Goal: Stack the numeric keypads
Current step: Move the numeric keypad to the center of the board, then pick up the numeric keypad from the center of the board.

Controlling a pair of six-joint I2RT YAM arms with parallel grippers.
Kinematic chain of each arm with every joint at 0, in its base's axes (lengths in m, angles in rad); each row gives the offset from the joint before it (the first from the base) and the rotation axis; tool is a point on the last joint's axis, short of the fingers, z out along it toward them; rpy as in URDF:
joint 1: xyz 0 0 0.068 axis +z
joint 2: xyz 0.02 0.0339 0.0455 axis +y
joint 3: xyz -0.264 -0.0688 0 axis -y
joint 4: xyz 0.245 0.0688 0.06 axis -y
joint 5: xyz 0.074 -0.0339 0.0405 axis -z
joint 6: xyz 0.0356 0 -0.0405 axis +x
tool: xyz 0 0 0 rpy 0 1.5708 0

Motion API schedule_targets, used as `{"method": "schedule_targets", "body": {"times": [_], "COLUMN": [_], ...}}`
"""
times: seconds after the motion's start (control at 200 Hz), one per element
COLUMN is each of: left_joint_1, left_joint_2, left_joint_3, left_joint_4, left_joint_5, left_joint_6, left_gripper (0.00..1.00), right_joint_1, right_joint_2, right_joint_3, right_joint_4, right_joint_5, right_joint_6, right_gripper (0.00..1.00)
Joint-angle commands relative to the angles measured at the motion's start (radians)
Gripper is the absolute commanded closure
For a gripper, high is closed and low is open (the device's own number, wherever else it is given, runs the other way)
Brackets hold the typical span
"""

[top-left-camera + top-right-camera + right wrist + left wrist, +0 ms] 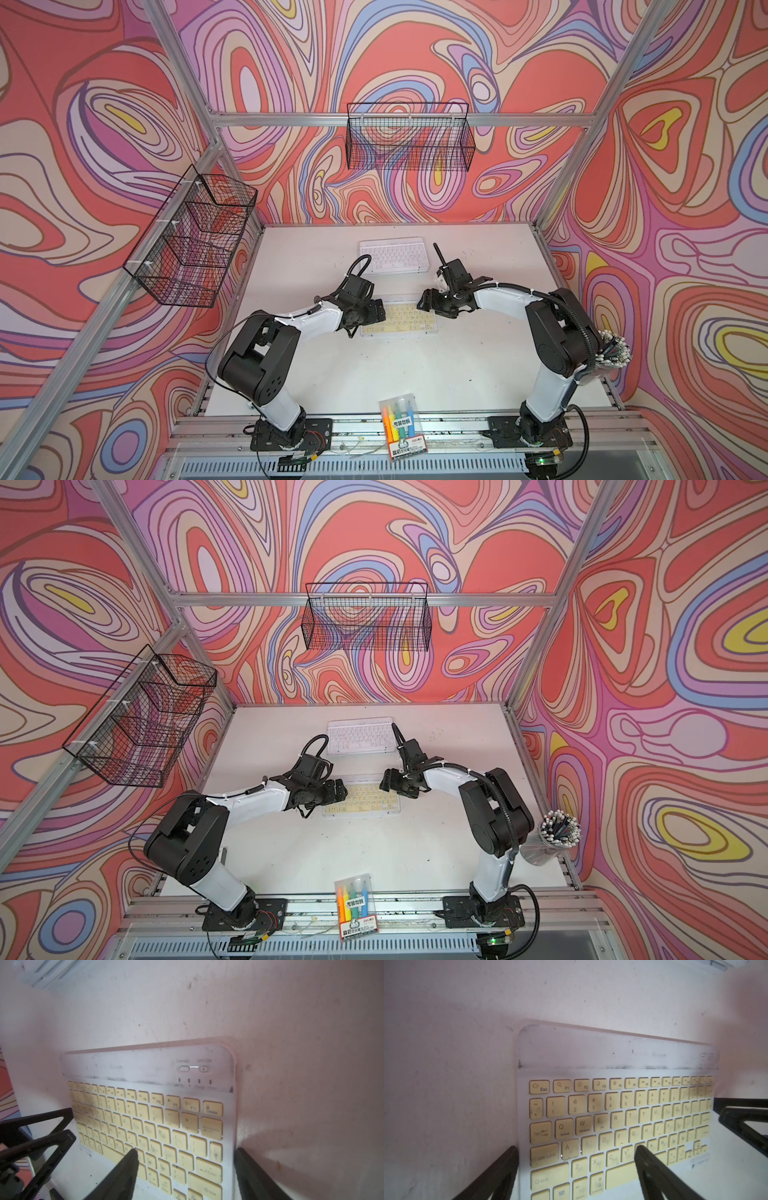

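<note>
A yellow keypad (405, 318) is being straddled in the middle of the table (374, 374), at both ends, by the left gripper (379, 310) and right gripper (422, 300), fingers spread, nothing grasped. A white keypad (394, 255) is lying near the far edge. Uneven squeezing could tip the yellow one.

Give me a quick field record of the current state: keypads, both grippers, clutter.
yellow keypad: flat on the table, mid-workspace, keys up
white keypad: flat, farther back, apart from the yellow one; cannot tell if anything lies beneath it
left gripper: open, fingers straddling the yellow keypad's Esc-side short edge
right gripper: open, fingers straddling its Delete-side short edge
held: nothing
marker pack: near edge, between the arm bases
stacking: yellow not yet on white
</note>
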Motion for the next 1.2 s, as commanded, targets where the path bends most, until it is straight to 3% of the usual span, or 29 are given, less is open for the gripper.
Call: {"method": "schedule_targets", "body": {"times": [0.0,0.19,0.471,0.971,1.192], "left_joint_1": [0.021,0.059,0.076,0.098,0.115], "left_joint_2": [0.026,0.014,0.014,0.024,0.031], "left_joint_3": [-0.078,-0.13,-0.168,-0.204,-0.221], "left_joint_4": [0.127,0.193,0.218,0.258,0.276], "left_joint_5": [0.195,0.254,0.263,0.285,0.294], "left_joint_6": [-0.025,-0.035,-0.041,-0.049,-0.052], "left_gripper": [0.12,0.16,0.18,0.18,0.19], "right_joint_1": [-0.006,-0.054,-0.101,-0.131,-0.131], "right_joint_2": [0.002,-0.013,-0.013,-0.012,-0.002], "right_joint_3": [-0.067,-0.152,-0.234,-0.32,-0.326], "right_joint_4": [0.077,0.259,0.493,0.844,0.865], "right_joint_5": [-0.207,-0.38,-0.519,-0.621,-0.618], "right_joint_6": [0.015,0.089,0.211,0.414,0.423], "right_gripper": [0.26,0.27,0.3,0.37,0.4]}}
